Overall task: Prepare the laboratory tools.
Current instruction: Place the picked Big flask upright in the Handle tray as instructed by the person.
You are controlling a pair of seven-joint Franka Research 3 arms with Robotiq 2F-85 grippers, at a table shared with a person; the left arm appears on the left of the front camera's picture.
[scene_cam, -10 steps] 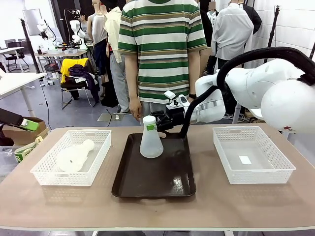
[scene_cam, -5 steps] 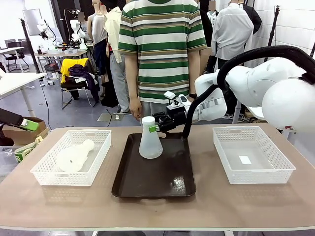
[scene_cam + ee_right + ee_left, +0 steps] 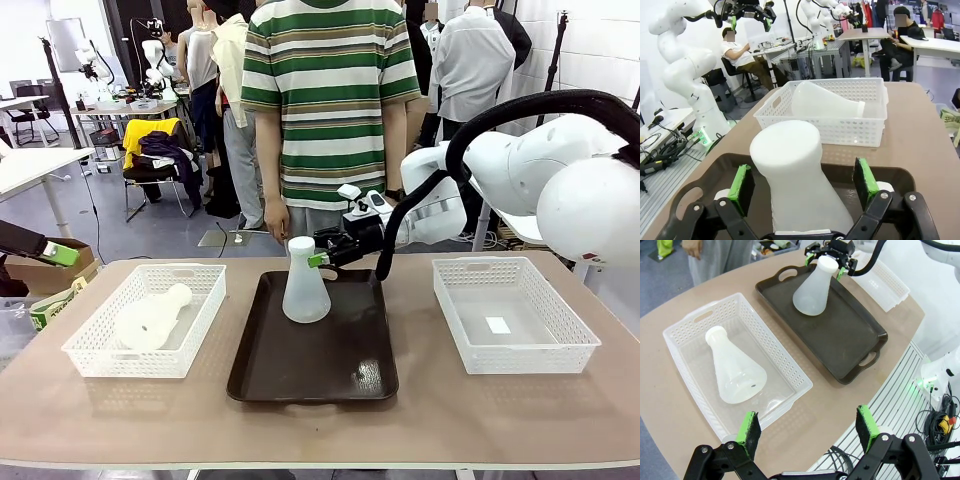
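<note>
A capped flask [image 3: 305,288] stands upright on a dark tray [image 3: 320,375], with the right gripper [image 3: 316,259] level with its neck, jaws seemingly spread around it. A second flask [image 3: 150,318] lies in the left basket [image 3: 135,365]. A person [image 3: 330,110] in stripes stands behind.

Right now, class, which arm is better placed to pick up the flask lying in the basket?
Left. The left claw hangs open near the basket holding the lying flask, on its own side. The right claw stands open around the upright flask neck on the tray, farther off.
</note>
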